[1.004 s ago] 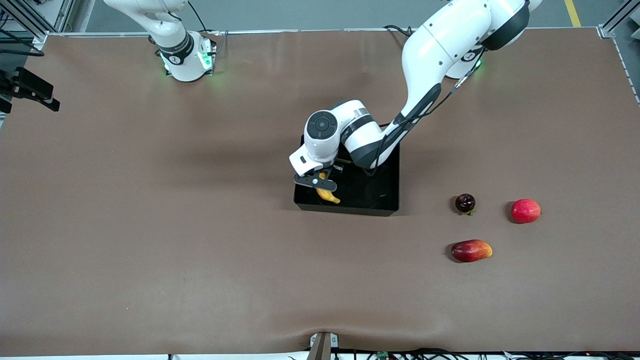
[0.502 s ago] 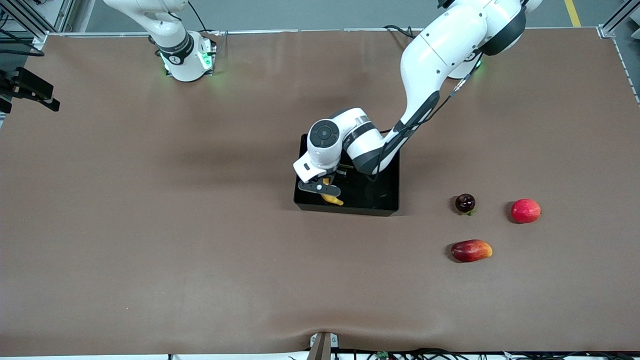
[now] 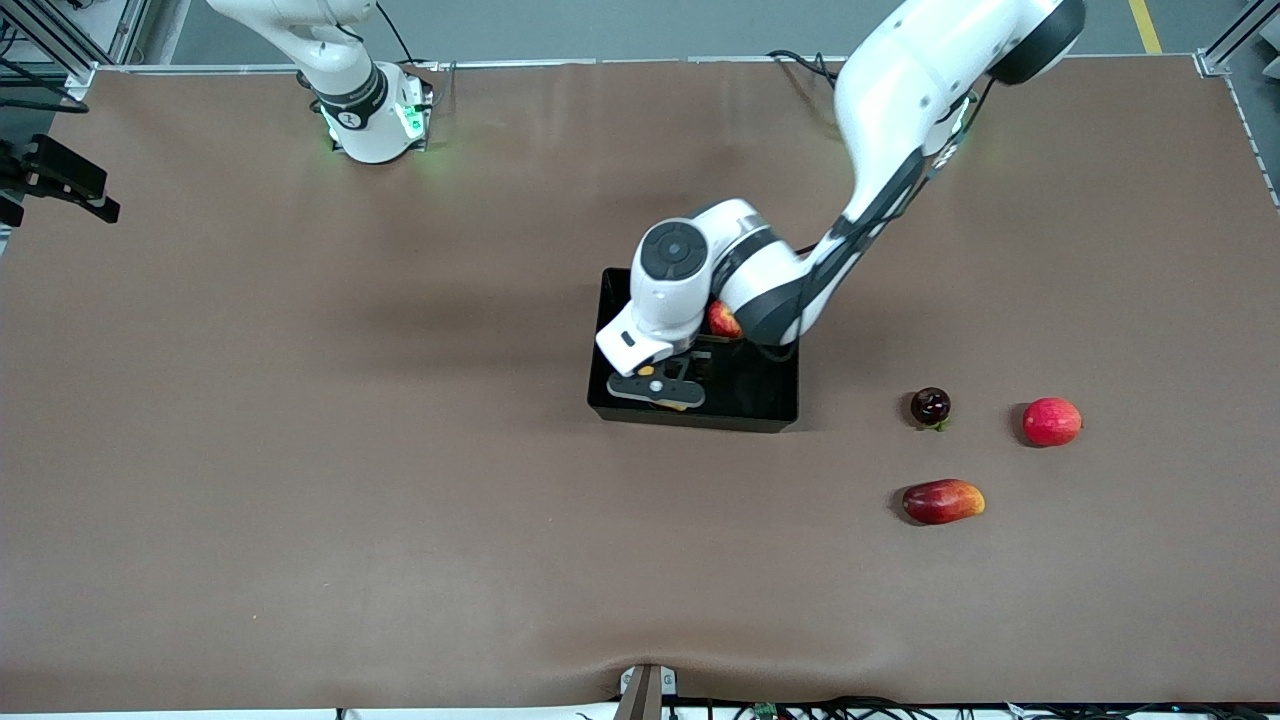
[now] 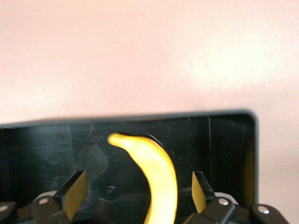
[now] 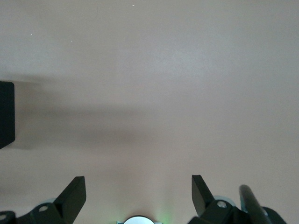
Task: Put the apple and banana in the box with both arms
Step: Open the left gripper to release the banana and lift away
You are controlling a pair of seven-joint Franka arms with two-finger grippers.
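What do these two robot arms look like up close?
Both arms are glossy white with black joint bands. The left arm has a round dark joint cap, and a thin black cable runs along it. Each ends in a black two-finger tool: left tool, right tool. Green lights glow at the bases.

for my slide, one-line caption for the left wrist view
Curved yellow banana lying in the black rectangular plastic box, the left gripper over it with jaws open.

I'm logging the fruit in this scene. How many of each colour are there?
Yellow: 1, the banana in the box
Red: 3, the apple in the box, a round fruit, an oblong fruit
Dark: 1, a small fruit
Total: 5
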